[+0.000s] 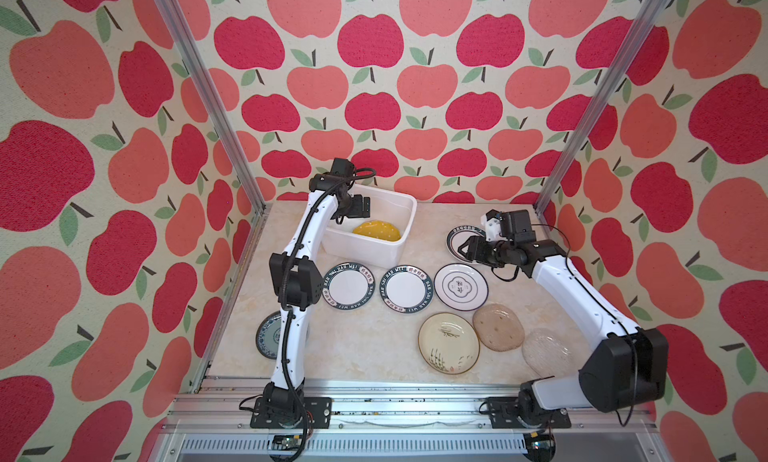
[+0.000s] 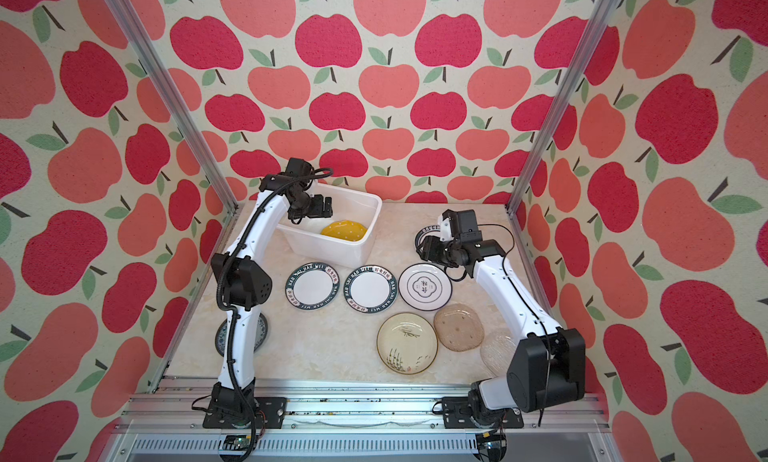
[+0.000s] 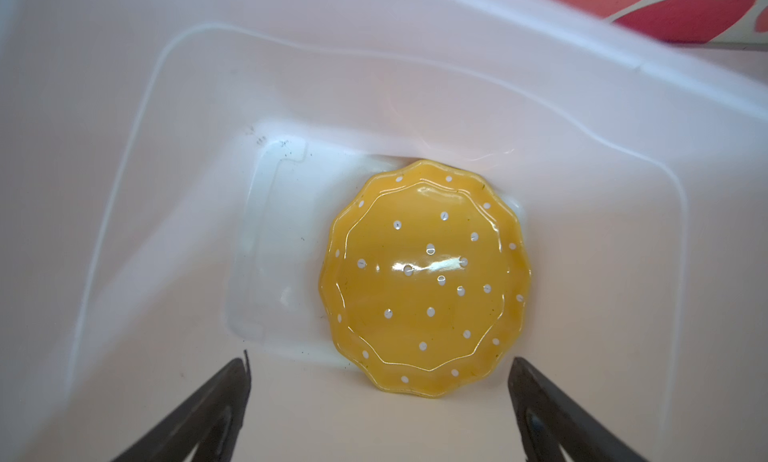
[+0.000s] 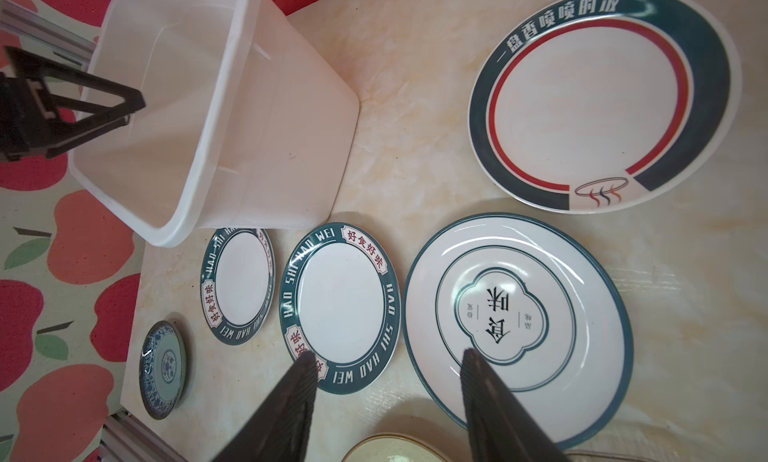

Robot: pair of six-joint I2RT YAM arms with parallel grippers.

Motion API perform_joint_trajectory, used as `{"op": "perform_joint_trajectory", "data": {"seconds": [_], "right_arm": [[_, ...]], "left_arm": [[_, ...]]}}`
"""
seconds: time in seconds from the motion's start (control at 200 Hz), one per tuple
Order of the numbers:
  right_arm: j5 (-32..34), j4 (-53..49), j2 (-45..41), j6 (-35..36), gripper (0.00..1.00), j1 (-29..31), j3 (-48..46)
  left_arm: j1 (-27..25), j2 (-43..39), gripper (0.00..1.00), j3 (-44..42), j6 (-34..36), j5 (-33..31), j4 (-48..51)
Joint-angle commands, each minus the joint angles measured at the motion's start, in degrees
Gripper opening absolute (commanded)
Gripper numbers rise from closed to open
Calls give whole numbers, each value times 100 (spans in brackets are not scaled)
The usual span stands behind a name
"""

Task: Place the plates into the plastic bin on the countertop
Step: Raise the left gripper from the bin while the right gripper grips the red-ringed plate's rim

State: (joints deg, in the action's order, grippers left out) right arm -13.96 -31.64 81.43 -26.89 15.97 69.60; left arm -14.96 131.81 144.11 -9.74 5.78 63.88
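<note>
Near the middle of the countertop [image 1: 365, 343], the left-hand lettered plate [image 4: 239, 289] and the middle lettered plate [image 4: 340, 310] each carried "HAO SHI HAO WEI" in white capitals 2 times round the dark green rim. The lettering was broken by 2 white panels with red "好食好味". Beside them, toward the right edge, the quatrefoil plate [image 4: 515, 327] bore large black "食味" in its centre frame; the flanking characters were too small to read. Near the back right corner, the banded plate [image 4: 598, 98] showed white "一盘香喷喷的饭" on its dark band, with a steaming-dish emblem at the band's gap.

One plate [image 1: 377, 230] lies in the bin [image 1: 365, 250], the other plates [image 1: 406, 289] on the countertop [image 1: 365, 343].
</note>
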Motion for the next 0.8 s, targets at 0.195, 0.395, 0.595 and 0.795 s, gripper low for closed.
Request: {"op": "perform_joint_trajectory", "data": {"seconds": [0.195,0.395,0.595,0.795], "right_arm": [[-181,-43,-169,-526,59,-1081,-541],[-868,1151,-53,-1467,59,-2027,-1352],[-1488,2149,549,-1737,59,-2555,-1741],[-2030,2887,1557,-1752,58,-2713,-1602]], "left_arm": [[-399,-1689,99,-1224,267,623,-801],[-926,-2973,99,-3349,255,990,-2772],[-1194,-3169,99,-3730,212,1598,-3066],[-1592,-3239,99,-3910,1142,1748,-3217]]}}
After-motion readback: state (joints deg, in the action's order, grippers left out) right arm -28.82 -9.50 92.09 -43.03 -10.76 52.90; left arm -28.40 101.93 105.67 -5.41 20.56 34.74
